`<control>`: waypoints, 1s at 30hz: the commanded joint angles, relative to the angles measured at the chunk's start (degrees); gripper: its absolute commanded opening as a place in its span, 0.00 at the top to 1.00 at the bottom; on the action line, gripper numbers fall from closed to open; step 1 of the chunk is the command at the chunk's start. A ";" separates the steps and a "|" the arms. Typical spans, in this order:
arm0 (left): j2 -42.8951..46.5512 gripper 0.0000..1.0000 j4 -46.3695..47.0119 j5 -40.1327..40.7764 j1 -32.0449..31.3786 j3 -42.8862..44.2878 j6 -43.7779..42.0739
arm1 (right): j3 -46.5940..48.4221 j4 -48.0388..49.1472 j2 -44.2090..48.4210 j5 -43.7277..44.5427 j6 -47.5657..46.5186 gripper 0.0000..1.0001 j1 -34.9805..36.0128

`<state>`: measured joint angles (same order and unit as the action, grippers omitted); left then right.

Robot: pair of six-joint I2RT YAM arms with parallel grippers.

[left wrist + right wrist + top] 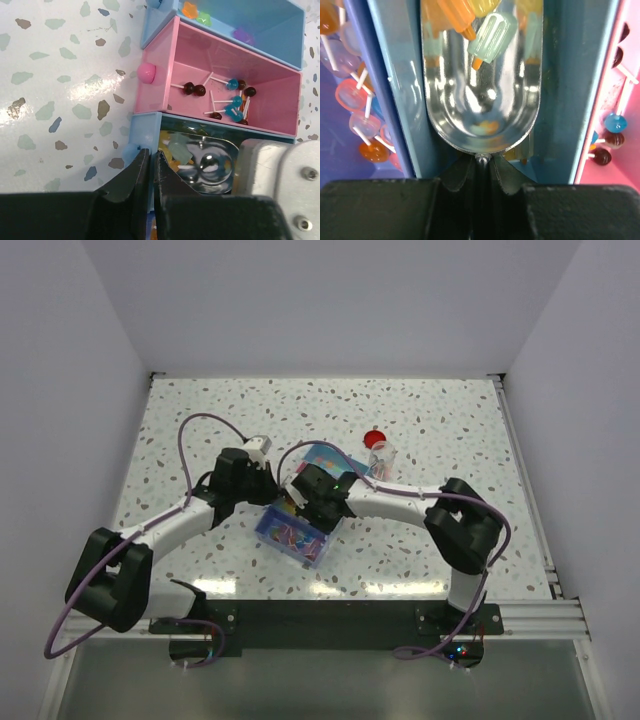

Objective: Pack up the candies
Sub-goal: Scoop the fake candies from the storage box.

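Observation:
The candies lie in a row of small open drawers. Mint, orange and yellow ice-lolly sweets (492, 35) fill the light blue drawer (560, 100). Dark and blue lollipops (232, 102) are in the pink drawer (160, 65), and pale and orange ones (355, 100) in the purple drawer. My right gripper (481, 161) is shut on the handle of a metal scoop (480, 100), whose bowl lies in the light blue drawer with sweets at its mouth. My left gripper (151, 156) is shut on that drawer's front wall (145, 130), beside its round knob.
A further blue drawer (260, 25) holds orange, green and purple gummies. In the top view the drawer set (296, 538) lies between both arms. A round red lid (375, 438) and a clear jar (386, 460) stand behind it. The right wrist housing (280, 185) crowds the scoop.

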<state>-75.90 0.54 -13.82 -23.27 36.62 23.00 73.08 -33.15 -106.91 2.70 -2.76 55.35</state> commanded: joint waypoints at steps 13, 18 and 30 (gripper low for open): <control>2.86 1.00 -6.51 3.54 0.41 1.26 2.22 | -6.63 21.02 12.78 -3.32 4.17 1.00 -2.27; 3.30 1.00 -8.27 6.53 0.77 2.49 1.34 | -8.56 21.02 15.06 -3.31 3.82 1.00 -2.71; 5.49 0.88 -9.24 9.17 1.38 4.42 0.81 | -14.01 23.21 19.64 -2.88 3.12 1.00 -3.06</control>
<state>-73.12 -8.34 -7.18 -22.55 38.89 23.44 60.14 -15.33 -90.94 -0.97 0.05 52.75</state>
